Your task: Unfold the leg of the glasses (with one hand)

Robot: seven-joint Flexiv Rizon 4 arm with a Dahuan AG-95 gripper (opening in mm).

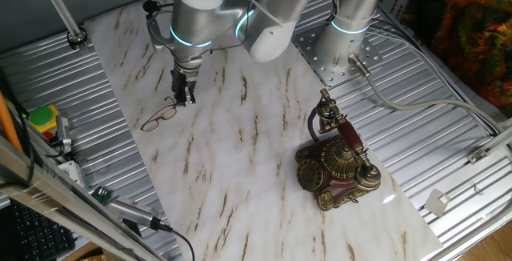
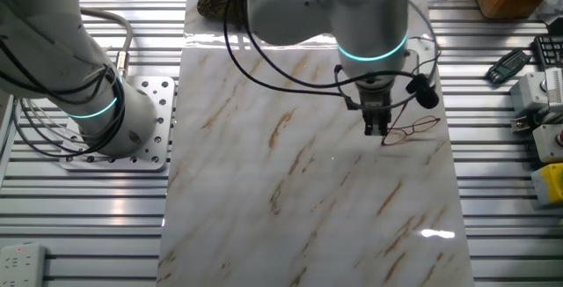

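Note:
The glasses point(image 1: 159, 118) are thin dark reddish-brown wire spectacles lying on the marble board at its left side. They also show in the other fixed view point(image 2: 415, 130) near the board's right edge. My gripper point(image 1: 186, 99) points straight down with its tips near board level, at the end of the glasses right beside one lens. Its narrow black fingers stand close together, and a thin leg of the glasses runs into them. In the other fixed view the gripper point(image 2: 376, 130) touches the left end of the glasses. The contact itself is too small to see sharply.
An ornate antique telephone point(image 1: 336, 163) stands on the marble board point(image 1: 240, 157) at the right. The arm's base point(image 2: 106, 115) sits on the ribbed metal table. A yellow box with a red and green top point(image 1: 42, 119) and cables lie beyond the board's left edge.

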